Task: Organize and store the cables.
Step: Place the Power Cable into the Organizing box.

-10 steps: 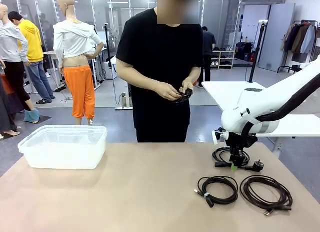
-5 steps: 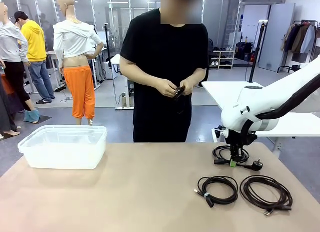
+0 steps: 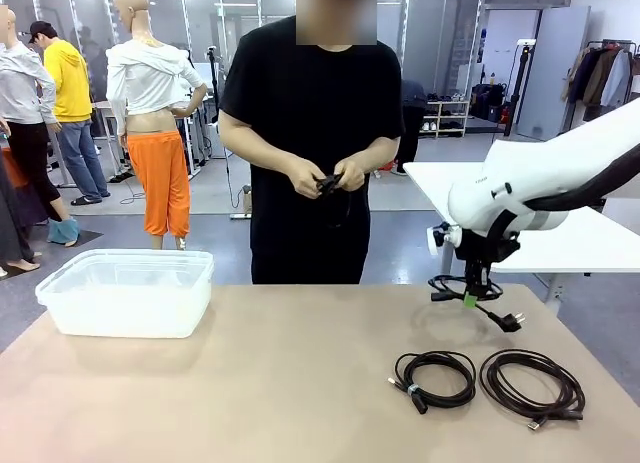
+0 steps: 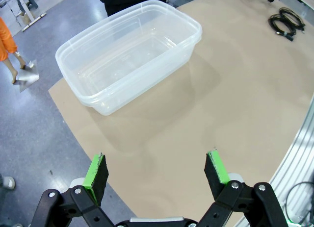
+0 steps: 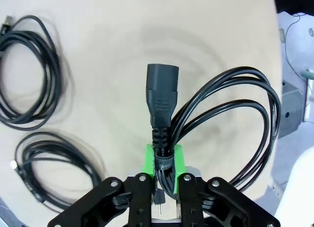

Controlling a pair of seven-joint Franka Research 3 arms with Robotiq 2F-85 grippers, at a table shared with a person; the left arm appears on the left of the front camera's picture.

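My right gripper (image 3: 468, 299) is shut on the tied waist of a black power cable (image 3: 447, 281) and holds it just above the table, its plug (image 3: 511, 321) dangling below. In the right wrist view the gripper (image 5: 164, 161) pinches the bundle below the connector (image 5: 162, 97), and the loops fan out to the right. Two more coiled cables (image 3: 435, 376) (image 3: 532, 385) lie on the table in front of it. The person across the table handles another black cable (image 3: 330, 184) with both hands. My left gripper (image 4: 157, 168) is open, hovering above the table near the clear container (image 4: 88, 97).
The clear plastic container (image 3: 128, 291) stands empty at the table's far left. The tan table (image 3: 250, 383) is bare between it and the cables. The two lying coils (image 5: 55, 75) (image 5: 54, 142) are to the left in the right wrist view. A white table stands behind at the right.
My right gripper has closed on the power cable and lifted it off the table. The person has shifted a little to the left, still working the cable in hand.
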